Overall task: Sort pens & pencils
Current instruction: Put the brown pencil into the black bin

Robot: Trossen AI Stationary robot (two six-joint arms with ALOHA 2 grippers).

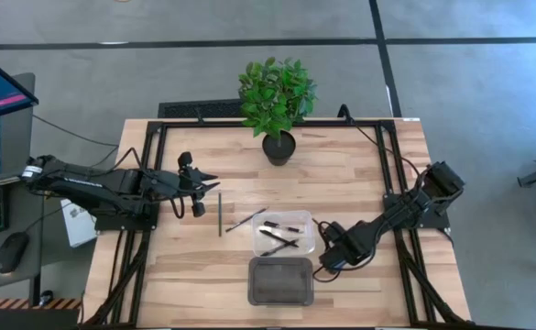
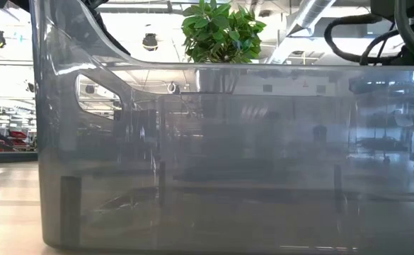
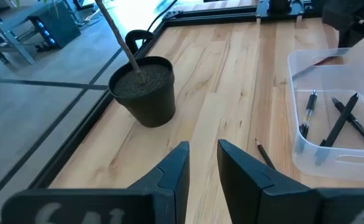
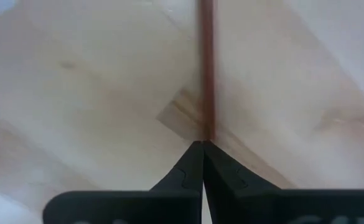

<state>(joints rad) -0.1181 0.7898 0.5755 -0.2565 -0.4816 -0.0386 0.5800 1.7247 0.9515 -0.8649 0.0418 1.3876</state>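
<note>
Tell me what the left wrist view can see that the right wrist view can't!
Only the left wrist view shows the plant pot, the clear tray with pens inside, and the left end effector slightly open and empty. Only the right wrist view shows the right end effector nearly shut and empty by a reddish pencil. Both show the wooden table.
</note>
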